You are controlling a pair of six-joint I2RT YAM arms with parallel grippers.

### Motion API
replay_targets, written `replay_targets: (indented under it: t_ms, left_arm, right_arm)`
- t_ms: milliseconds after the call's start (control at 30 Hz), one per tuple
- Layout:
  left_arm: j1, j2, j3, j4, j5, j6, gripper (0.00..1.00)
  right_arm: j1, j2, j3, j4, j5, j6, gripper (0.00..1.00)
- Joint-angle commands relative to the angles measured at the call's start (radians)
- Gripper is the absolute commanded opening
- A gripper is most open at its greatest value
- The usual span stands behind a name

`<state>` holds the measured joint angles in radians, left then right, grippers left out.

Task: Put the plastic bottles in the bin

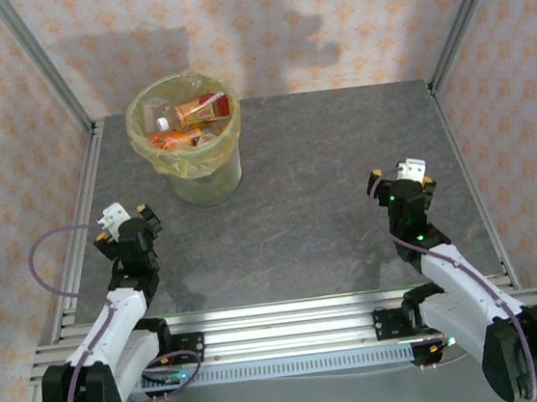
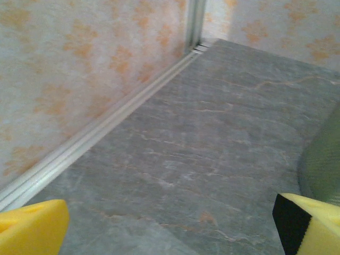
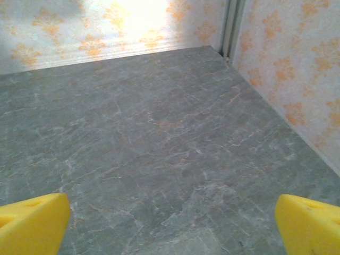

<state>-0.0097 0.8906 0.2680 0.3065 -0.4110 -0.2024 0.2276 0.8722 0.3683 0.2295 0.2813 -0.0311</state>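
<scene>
The bin, a round bucket lined with a yellow-green bag, stands at the table's far left. Inside it lie plastic bottles with orange and red labels. A sliver of the bin shows at the right edge of the left wrist view. My left gripper sits near the table's left edge, in front of the bin and a little left of it, open with bare stone between its yellow fingers. My right gripper rests at the right side, open, its yellow fingers wide apart over bare stone.
The grey stone table is fenced by aluminium rails and papered walls on three sides. A rail runs close along the left gripper's left. The right wall stands near the right gripper.
</scene>
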Motion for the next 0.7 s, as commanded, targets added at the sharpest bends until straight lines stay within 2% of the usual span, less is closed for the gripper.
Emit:
replay_targets:
  t_ms: [0,233,300,500,667]
  left_arm:
    - [0.013,0.061,-0.036,0.234,0.1,0.104,1.0]
    - [0.028,0.227,-0.059,0.444,0.19,0.159,1.0]
    - [0.033,0.269,-0.044,0.457,0.205,0.164,1.0]
    - [0.05,0.259,-0.052,0.453,0.252,0.179,1.0]
    - [0.058,0.26,-0.052,0.454,0.266,0.175,1.0]
  right_arm:
    - [-0.016,0.032,-0.022,0.172,-0.058,-0.021,0.99]
    - [-0.055,0.137,-0.046,0.298,-0.108,-0.024,0.99]
    - [-0.062,0.169,-0.05,0.329,-0.122,-0.027,0.99]
    - [-0.102,0.24,-0.074,0.434,-0.177,-0.011,0.99]
    - [-0.145,0.284,-0.069,0.452,-0.23,-0.02,0.99]
